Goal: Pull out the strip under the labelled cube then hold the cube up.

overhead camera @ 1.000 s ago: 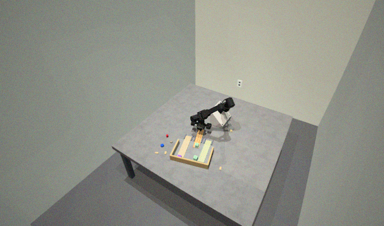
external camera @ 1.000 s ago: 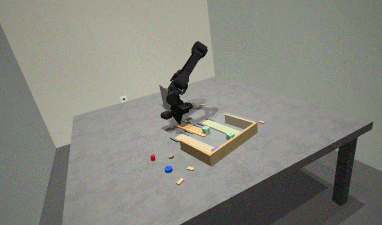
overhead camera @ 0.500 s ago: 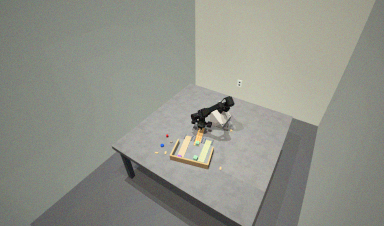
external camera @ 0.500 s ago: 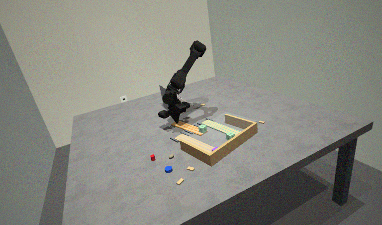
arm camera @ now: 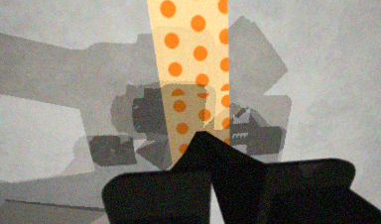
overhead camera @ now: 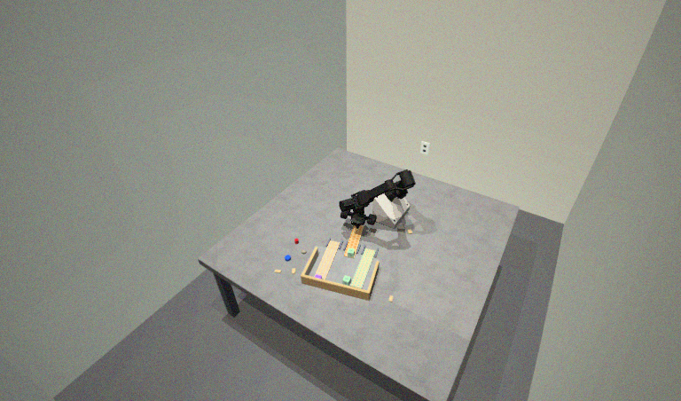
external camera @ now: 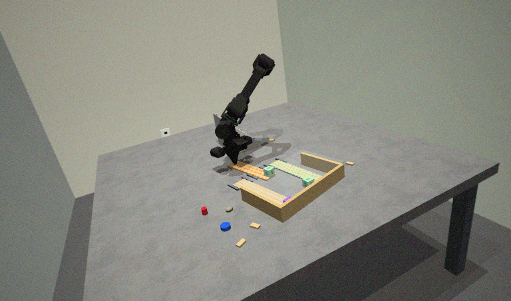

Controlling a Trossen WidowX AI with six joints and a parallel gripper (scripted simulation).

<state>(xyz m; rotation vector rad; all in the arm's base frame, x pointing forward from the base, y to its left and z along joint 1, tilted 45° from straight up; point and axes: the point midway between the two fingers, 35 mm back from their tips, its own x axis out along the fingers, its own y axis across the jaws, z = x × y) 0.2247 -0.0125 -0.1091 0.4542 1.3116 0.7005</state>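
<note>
The orange-dotted strip (overhead camera: 354,239) (external camera: 246,168) (arm camera: 185,23) lies flat, mostly out past the open side of the wooden frame. A mint-green cube with dark marks (overhead camera: 350,252) (external camera: 269,170) rests on its end nearest the frame. A second mint-green marked cube (overhead camera: 347,279) (external camera: 307,182) sits by the frame's closed wall; the lettering on both is too small to read. My gripper (overhead camera: 357,225) (external camera: 235,163) (arm camera: 200,136) is shut, with nothing between its fingers. It points down, its tips at the strip's outer end; contact is hard to confirm.
The frame (overhead camera: 336,287) (external camera: 316,192) also holds a teal-dotted strip (overhead camera: 364,266) (external camera: 293,170), a blue-lined strip (overhead camera: 328,260) (external camera: 259,189) and a purple object (overhead camera: 318,277) (external camera: 287,199). Dark guides flank the strips. A red cylinder (external camera: 203,210), a blue disc (external camera: 225,226) and small wooden pieces lie outside.
</note>
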